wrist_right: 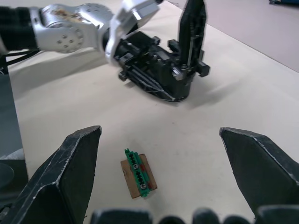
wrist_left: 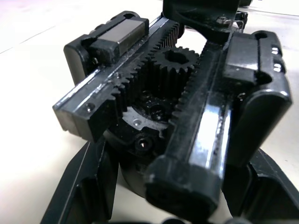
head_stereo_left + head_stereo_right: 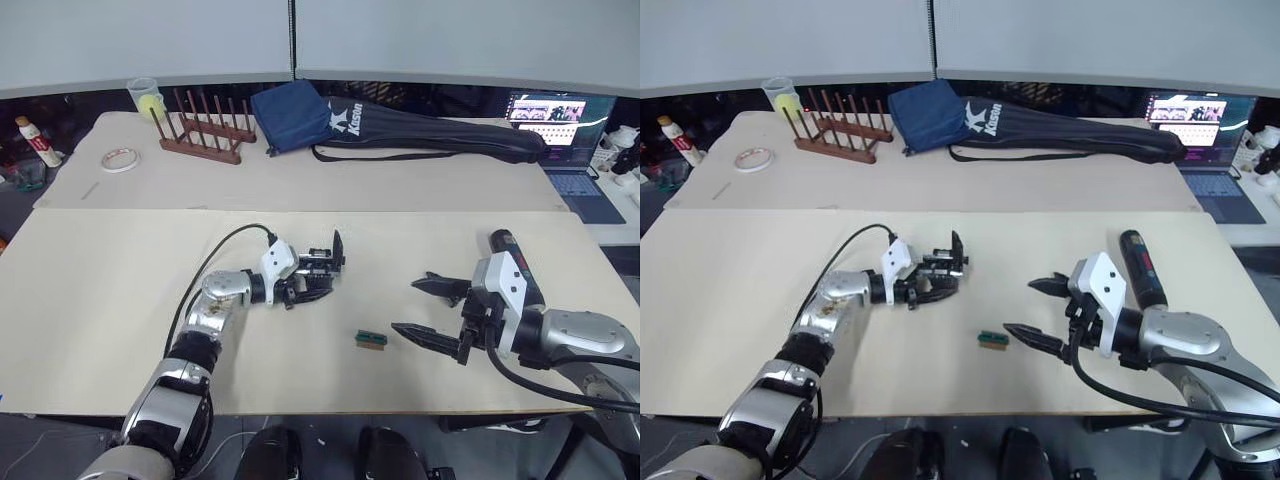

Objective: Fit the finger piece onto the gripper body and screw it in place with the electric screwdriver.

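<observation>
The right pincer (image 3: 430, 312) hangs open and empty low over the tabletop (image 3: 100, 300), the small green block (image 3: 371, 339) just ahead of its tips and the electric screwdriver (image 3: 510, 262) lying just beside its wrist. The left pincer (image 3: 300, 285) is clamped on the gripper body (image 3: 318, 273), one pointed finger standing up. This looks like the bracing step; next, the right arm must find the finger piece, which I cannot make out.

You've got the gripper body (image 3: 312, 277) mid-surface, chunky black, gear and toothed racks exposed, one pointed black finger (image 3: 339, 248) standing upright on it. The electric screwdriver (image 3: 1139, 267) lies flat well to its right, a thick black cylinder with a red mark.
</observation>
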Motion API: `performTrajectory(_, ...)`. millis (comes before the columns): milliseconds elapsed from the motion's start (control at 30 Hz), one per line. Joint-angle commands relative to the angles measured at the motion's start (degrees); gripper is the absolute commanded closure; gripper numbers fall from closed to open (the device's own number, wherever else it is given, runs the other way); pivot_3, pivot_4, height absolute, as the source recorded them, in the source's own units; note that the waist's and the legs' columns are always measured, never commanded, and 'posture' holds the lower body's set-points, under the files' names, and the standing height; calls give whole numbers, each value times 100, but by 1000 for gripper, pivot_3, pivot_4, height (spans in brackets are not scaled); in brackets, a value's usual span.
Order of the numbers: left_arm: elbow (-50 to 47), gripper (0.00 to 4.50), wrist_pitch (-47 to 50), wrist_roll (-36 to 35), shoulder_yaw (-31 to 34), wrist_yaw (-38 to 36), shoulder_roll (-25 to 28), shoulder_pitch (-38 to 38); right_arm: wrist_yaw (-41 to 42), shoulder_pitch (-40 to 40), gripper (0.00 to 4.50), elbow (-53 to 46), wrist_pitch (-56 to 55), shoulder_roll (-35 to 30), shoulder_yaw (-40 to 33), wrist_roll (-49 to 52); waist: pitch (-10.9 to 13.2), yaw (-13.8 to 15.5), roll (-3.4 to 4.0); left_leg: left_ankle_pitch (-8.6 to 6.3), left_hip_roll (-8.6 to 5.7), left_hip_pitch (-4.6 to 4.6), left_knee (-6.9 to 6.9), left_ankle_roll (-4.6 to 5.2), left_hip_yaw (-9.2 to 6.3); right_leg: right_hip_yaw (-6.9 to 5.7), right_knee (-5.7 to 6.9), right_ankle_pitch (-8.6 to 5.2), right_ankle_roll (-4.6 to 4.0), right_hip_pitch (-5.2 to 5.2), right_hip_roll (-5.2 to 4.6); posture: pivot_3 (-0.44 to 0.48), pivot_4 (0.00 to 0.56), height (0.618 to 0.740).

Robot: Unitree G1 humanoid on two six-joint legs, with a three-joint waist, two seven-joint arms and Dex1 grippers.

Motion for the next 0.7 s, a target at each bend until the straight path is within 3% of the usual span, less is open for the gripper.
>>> performTrajectory(33,-1272,2155,538,-64,245,698,16,402,5,-28,0,-163,-114,38,-50,82,0,2,0,1,0,0,0,-1,-1,0,2,0,0,0,0,0,150,740)
performTrajectory(167,-2872,2155,1567,493,445,2597,-407,805,29,-71,0,-85,-164,75,-43,75,2,31,-4,1,-1,0,5,2,-4,4,7,2,3,2,0,0,150,740)
performTrajectory(333,-3626,2155,2881,1079,465,4286,-1197,790,72,-84,0,-52,-196,145,98,50,2,61,-4,5,-10,-9,6,9,-14,5,-2,9,16,7,-1,0,150,740)
performTrajectory(467,-3670,2155,3507,1189,608,5142,-1777,686,90,-115,0,-20,-206,188,186,24,4,53,-6,8,-13,-13,6,7,-13,4,-5,10,19,5,0,0,150,740)
performTrajectory(700,-3651,2155,3378,1428,300,5726,-2155,879,55,-176,0,91,-249,201,198,-108,5,43,-9,9,-13,-15,6,4,-13,4,-4,10,19,2,0,0,150,740)
